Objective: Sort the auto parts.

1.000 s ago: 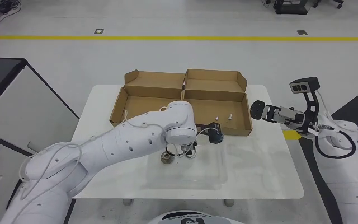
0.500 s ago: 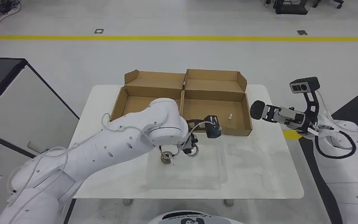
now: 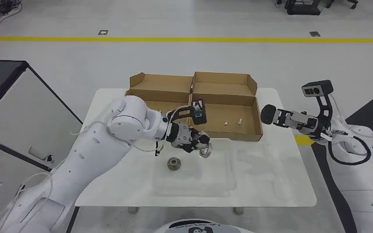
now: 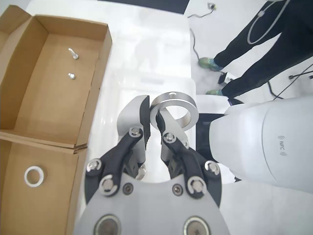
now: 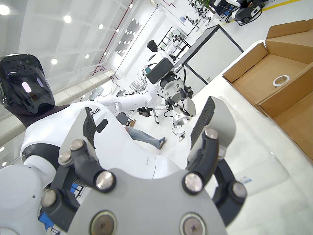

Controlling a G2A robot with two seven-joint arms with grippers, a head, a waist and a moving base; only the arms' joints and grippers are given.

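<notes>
Stock of the sort, for your check. Cardboard box (image 3: 233,110), two compartments side by side, is the reference for every place below. Right compartment: two small bolts, one (image 3: 225,122) beside the other (image 3: 239,121), both lying on the box floor. Left compartment: one white ring (image 4: 35,176), lying flat. You can count these three as sorted, judging by how they lie. In transit: one metal ring (image 4: 173,110), clamped at its rim between the fingers of the left hand (image 4: 152,113), held just outside the box's near wall, about level with the divide between the compartments, and apparently clear of the surface (image 3: 274,175). By its shape it likely belongs with the white ring, though you cannot be sure. Outstanding: one dark round part (image 3: 173,163), on the surface in front of the box's left compartment, untouched. Right hand (image 5: 149,108): fingers spread apart, holding nothing, beside the box's right wall. Estimate: past halfway, with one piece to drop and one to fetch.
</notes>
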